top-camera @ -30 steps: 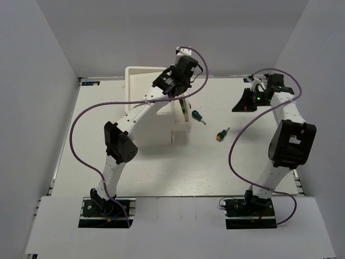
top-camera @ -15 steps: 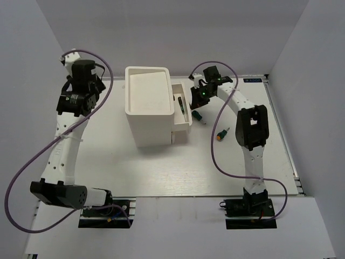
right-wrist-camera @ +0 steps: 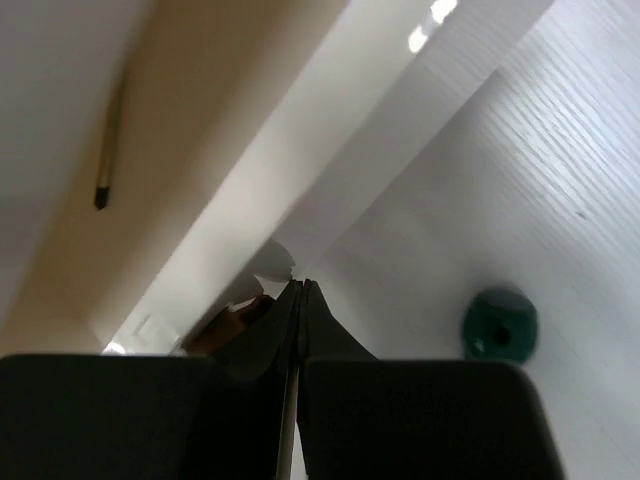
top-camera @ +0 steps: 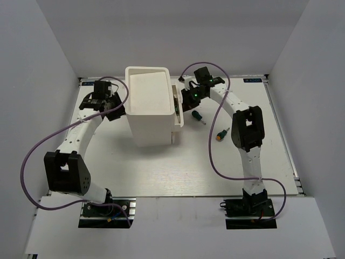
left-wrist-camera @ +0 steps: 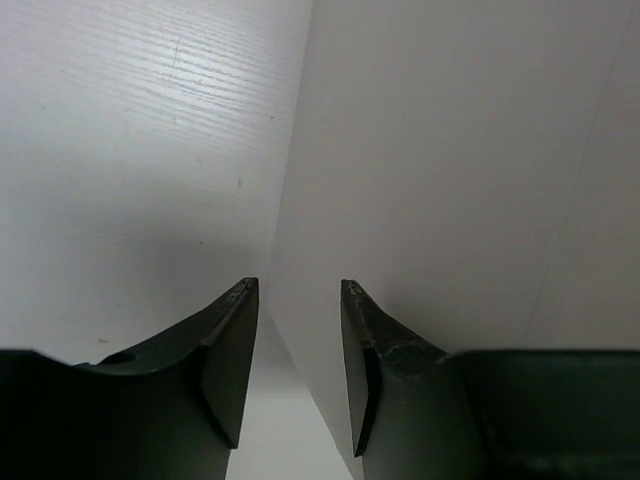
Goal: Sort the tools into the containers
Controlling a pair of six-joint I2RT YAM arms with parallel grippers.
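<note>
The tall white bin (top-camera: pixel 148 108) stands left of centre, with the narrow white bin (top-camera: pixel 180 110) against its right side. A slim dark tool (top-camera: pixel 176 105) lies in the narrow bin; its shaft (right-wrist-camera: pixel 110 140) shows in the right wrist view. A green stubby screwdriver (top-camera: pixel 198 116) (right-wrist-camera: pixel 500 325) and an orange-green one (top-camera: pixel 221 134) lie on the table to the right. My left gripper (top-camera: pixel 118 109) (left-wrist-camera: pixel 297 290) is open at the tall bin's left wall (left-wrist-camera: pixel 450 180), nothing between its fingers. My right gripper (top-camera: pixel 186 100) (right-wrist-camera: pixel 300 284) is shut, its tips at the narrow bin's outer wall (right-wrist-camera: pixel 330 150).
White walls close in the table (top-camera: pixel 161 167) on the left, back and right. Purple cables loop off both arms. The arm bases sit at the near edge.
My left arm came from over the narrow bin, out to the far left, then back to the tall bin's left side, and its gripper opened. My right arm swung from the far right to the narrow bin.
</note>
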